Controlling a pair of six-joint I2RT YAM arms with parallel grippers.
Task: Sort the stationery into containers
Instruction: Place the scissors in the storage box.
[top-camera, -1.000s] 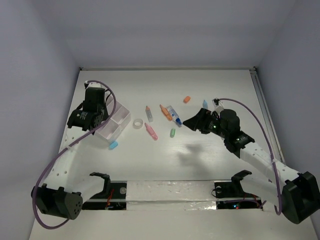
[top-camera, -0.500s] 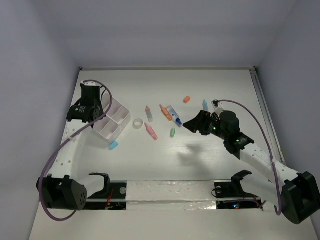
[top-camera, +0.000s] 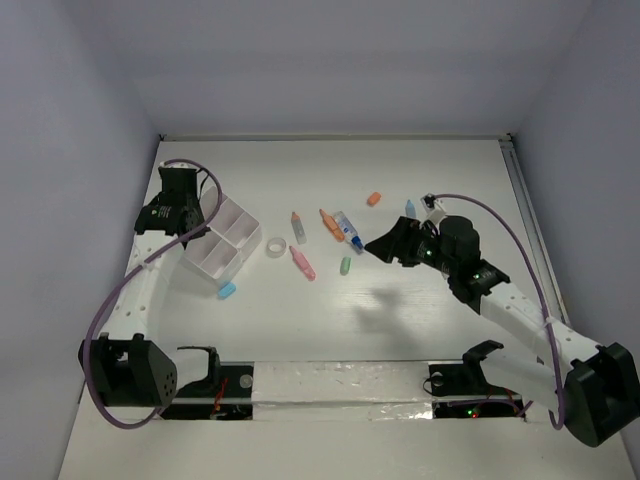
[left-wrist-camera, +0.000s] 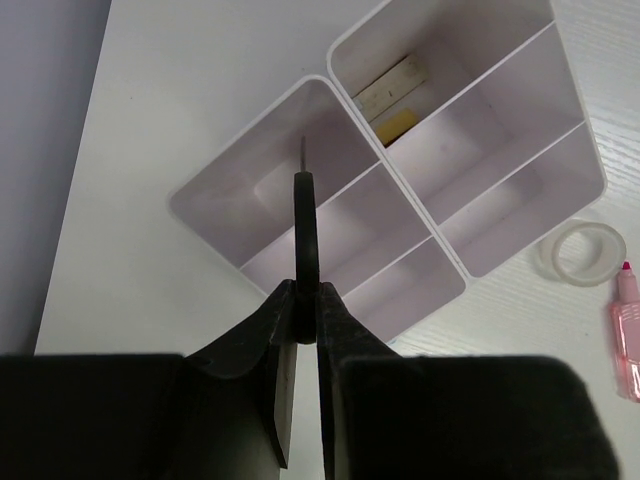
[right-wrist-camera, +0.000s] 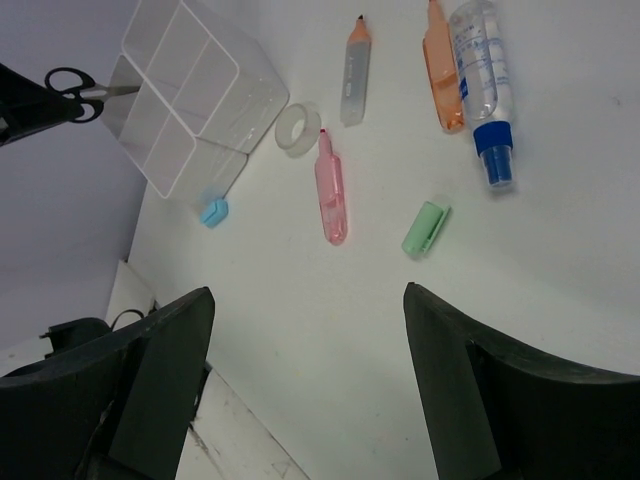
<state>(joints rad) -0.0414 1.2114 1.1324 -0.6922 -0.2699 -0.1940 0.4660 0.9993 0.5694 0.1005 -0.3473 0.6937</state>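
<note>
Two containers (top-camera: 232, 240), white and joined side by side, stand on the left part of the desk (top-camera: 300, 330), and each one is divided into compartments. The left tool (left-wrist-camera: 303, 300) is closed tightly on the small black-handled scissors (left-wrist-camera: 305, 220) and holds them over the nearer container. In the left wrist view the thin blade points toward its largest compartment, but I cannot tell if the tip is already inside. In the far compartment of the other container lie a pale flat piece (left-wrist-camera: 390, 85) and a small yellow block (left-wrist-camera: 398, 122).

The right tool (top-camera: 375, 245) hangs above the middle-right of the desk with its fingers spread wide, and it holds nothing. In front of it the other stationery lies loose on the desk. A tape ring (right-wrist-camera: 296, 129) is just beside the containers and a pink marker (right-wrist-camera: 331, 200) is near the ring. A pale marker with an orange tip (right-wrist-camera: 352, 75) lies a little farther. An orange marker (right-wrist-camera: 440, 65) lies right next to the blue-white tube (right-wrist-camera: 483, 85), touching it or almost. Near them is a short green piece (right-wrist-camera: 427, 228). A small light blue piece (right-wrist-camera: 212, 211) lies just at the near corner of the containers. Further right, apart from this group, are a small orange piece (top-camera: 374, 198) and a light blue marker (top-camera: 409, 208).
</note>
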